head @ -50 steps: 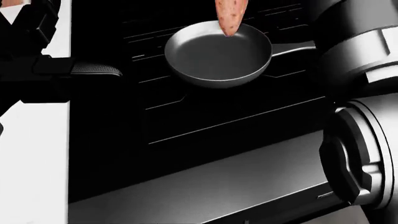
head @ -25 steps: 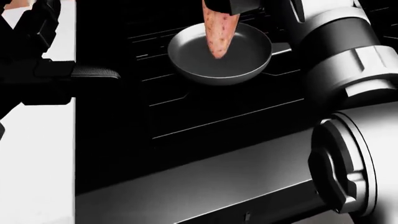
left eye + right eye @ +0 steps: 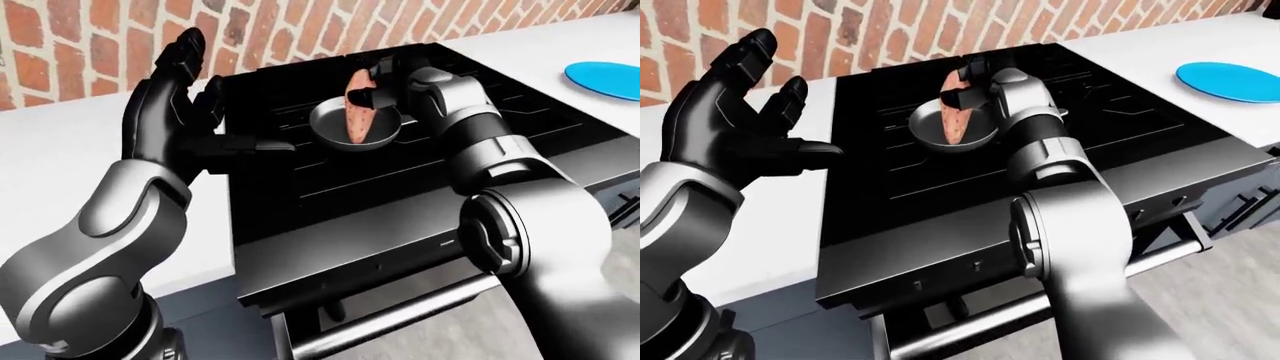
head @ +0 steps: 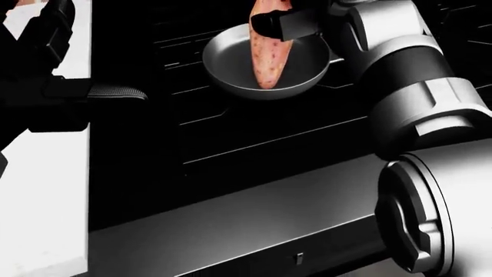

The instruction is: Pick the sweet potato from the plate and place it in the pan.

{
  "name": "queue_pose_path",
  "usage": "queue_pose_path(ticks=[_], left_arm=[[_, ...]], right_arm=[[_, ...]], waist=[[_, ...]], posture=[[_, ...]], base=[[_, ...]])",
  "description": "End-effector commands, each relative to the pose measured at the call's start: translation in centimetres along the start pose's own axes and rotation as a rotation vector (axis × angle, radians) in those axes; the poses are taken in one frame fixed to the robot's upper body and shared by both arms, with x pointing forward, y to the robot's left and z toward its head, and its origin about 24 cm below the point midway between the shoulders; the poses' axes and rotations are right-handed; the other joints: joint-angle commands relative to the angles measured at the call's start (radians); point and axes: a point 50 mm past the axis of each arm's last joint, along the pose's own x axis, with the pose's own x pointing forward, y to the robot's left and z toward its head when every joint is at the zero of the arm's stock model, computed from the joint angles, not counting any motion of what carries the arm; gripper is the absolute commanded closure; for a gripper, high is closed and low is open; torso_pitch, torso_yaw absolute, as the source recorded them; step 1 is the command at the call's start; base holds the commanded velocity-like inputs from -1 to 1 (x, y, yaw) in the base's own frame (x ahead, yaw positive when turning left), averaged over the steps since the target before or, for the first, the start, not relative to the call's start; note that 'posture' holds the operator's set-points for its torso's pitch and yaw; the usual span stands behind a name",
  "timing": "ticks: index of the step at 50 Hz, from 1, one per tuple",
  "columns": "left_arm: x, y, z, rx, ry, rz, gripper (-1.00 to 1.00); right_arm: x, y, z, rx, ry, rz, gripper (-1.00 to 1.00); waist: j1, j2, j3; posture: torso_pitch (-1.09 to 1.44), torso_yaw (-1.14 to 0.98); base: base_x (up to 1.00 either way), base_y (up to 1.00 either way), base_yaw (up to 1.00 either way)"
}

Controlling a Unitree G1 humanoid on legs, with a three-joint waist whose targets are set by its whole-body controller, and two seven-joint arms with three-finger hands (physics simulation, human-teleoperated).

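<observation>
Potato point(image 4: 265, 55) off plate point(image 3: 1230, 81), pinched in my right hand point(image 4: 286, 23), hanging tip-down over pan point(image 4: 307, 78). Left hand point(image 3: 175, 112) spread open, idle. Left to do: lower, release.
</observation>
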Motion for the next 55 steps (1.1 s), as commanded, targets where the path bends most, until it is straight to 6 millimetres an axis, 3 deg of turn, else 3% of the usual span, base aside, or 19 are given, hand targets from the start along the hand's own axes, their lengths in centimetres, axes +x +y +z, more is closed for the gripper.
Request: queue_pose_path(ticks=[1,13,17,21,23,38,49,53,54,55], left_arm=[[-0.2,0.0,1.2,-0.006,-0.071,0.002,-1.00],[-0.2,0.0,1.2,-0.008,-0.069,0.002,-1.00],[-0.2,0.1,1.3,-0.009,-0.070,0.004,-1.00],[-0.2,0.1,1.2,-0.010,-0.071,0.004,-1.00],[-0.2,0.1,1.1,-0.011,-0.070,0.004,-1.00],[-0.2,0.1,1.2,-0.010,-0.071,0.006,-1.00],[-0.2,0.1,1.1,-0.010,-0.070,0.006,-1.00],[-0.1,0.1,1.1,-0.011,-0.070,0.006,-1.00],[-0.1,0.1,1.1,-0.011,-0.069,0.006,-1.00],[-0.1,0.1,1.1,-0.012,-0.070,0.007,-1.00]], right_arm=[[-0.8,-0.3,3.0,-0.003,-0.115,-0.015,1.00],[-0.8,0.0,2.9,-0.027,-0.107,0.000,0.95],[-0.8,0.1,2.8,-0.029,-0.104,0.002,0.59],[-0.7,0.2,2.6,-0.027,-0.103,0.003,0.57],[-0.7,0.2,2.5,-0.027,-0.102,0.004,0.43],[-0.5,-0.4,1.8,-0.037,-0.071,-0.032,0.55],[-0.4,-0.8,1.5,-0.058,-0.058,-0.053,0.40],[-0.4,-0.9,1.4,-0.068,-0.052,-0.057,0.20],[-0.4,-0.9,1.3,-0.068,-0.050,-0.060,0.02],[-0.4,-0.9,1.4,-0.071,-0.048,-0.062,0.01]], waist=[[0.001,0.000,-0.028],[0.000,-0.001,-0.030],[0.000,-0.001,-0.031],[0.000,-0.001,-0.031],[0.000,-0.001,-0.030],[0.004,-0.004,-0.031],[0.006,-0.004,-0.033],[0.007,-0.004,-0.034],[0.007,-0.004,-0.034],[0.008,-0.004,-0.034]], posture=[[0.00,0.00],[0.00,0.00],[0.00,0.00],[0.00,0.00],[0.00,0.00],[0.00,0.00],[0.00,0.00],[0.00,0.00],[0.00,0.00],[0.00,0.00]], base=[[0.00,0.00,0.00],[0.00,0.00,0.00],[0.00,0.00,0.00],[0.00,0.00,0.00],[0.00,0.00,0.00],[0.00,0.00,0.00],[0.00,0.00,0.00],[0.00,0.00,0.00],[0.00,0.00,0.00],[0.00,0.00,0.00]])
